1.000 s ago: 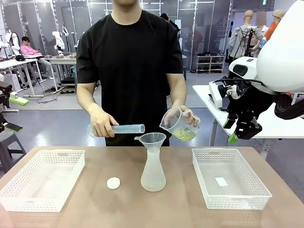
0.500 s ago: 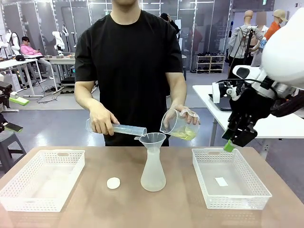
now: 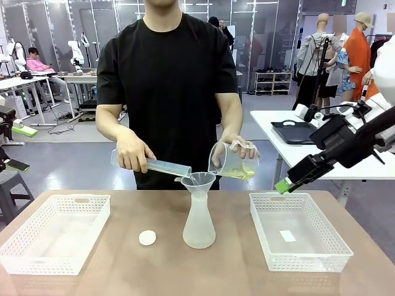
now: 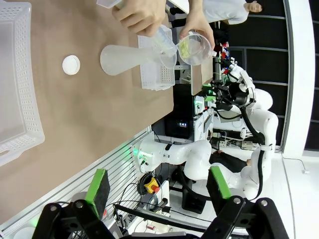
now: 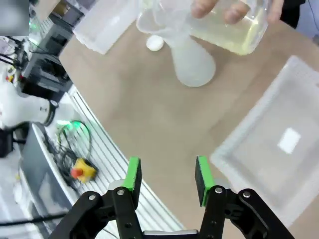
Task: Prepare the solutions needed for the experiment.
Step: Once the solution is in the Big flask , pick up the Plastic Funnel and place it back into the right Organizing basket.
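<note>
Sitting shallow in the tilted measuring jug (image 3: 229, 161) that a person's hand (image 3: 242, 148) holds just beside the funnel (image 3: 199, 181) on the frosted conical flask (image 3: 199, 225), the pale yellow liquid (image 3: 237, 172) hangs above the desk (image 3: 234, 271), while the other hand (image 3: 133, 154) tips a measuring cylinder (image 3: 157, 165) into that funnel. The right gripper (image 3: 284, 185) hovers near the white basket (image 3: 300, 262), fingers apart and empty, well apart from the liquid on its left. The left gripper (image 4: 157, 174) spreads its fingers wide, empty, the liquid far beyond them.
</note>
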Robot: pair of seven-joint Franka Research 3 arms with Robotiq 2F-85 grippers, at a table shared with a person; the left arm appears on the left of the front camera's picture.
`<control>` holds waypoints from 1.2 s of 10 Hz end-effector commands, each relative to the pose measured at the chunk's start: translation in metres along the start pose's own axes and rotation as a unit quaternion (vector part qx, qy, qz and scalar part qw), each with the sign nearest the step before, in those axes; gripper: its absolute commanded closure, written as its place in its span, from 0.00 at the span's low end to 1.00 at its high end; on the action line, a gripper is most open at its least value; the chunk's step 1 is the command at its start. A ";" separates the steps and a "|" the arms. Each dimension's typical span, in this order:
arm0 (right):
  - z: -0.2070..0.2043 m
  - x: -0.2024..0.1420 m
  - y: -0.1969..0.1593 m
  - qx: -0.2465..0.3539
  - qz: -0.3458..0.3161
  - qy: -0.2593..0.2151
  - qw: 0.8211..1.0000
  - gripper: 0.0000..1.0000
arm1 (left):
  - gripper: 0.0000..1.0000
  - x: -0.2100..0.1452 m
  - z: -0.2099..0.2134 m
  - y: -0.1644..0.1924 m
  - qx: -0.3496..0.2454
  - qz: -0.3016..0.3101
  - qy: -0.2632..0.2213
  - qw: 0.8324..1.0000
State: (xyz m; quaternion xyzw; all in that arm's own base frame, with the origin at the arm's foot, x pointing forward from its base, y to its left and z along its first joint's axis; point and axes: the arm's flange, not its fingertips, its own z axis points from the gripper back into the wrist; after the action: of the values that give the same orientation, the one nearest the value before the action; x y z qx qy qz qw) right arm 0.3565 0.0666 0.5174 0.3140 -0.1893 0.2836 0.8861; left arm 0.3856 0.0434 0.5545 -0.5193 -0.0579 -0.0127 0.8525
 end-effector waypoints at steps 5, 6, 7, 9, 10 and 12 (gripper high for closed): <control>-0.034 -0.022 -0.021 0.191 -0.285 -0.200 0.918 0.44 | 0.00 0.000 0.002 -0.004 0.004 0.007 0.007 1.000; -0.034 -0.024 -0.024 0.195 -0.289 -0.192 0.917 0.44 | 0.00 0.000 0.002 -0.004 0.004 0.007 0.007 1.000; -0.034 -0.023 -0.024 0.217 -0.283 -0.184 0.916 0.44 | 0.00 0.000 0.002 -0.004 0.004 0.007 0.007 1.000; -0.028 -0.011 -0.033 0.206 -0.292 -0.193 0.914 0.44 | 0.00 0.000 0.002 -0.004 0.004 0.007 0.007 1.000; -0.028 -0.011 -0.033 0.206 -0.292 -0.193 0.914 0.44 | 0.00 0.000 0.002 -0.004 0.004 0.007 0.007 1.000; -0.028 -0.011 -0.033 0.206 -0.292 -0.193 0.914 0.44 | 0.00 0.000 0.002 -0.004 0.004 0.007 0.007 1.000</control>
State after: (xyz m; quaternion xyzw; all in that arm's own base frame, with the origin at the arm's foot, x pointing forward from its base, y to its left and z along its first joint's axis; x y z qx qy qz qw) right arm 0.3731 0.0558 0.4744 0.5743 -0.1906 -0.0178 0.7959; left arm 0.3856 0.0433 0.5545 -0.5192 -0.0579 -0.0128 0.8526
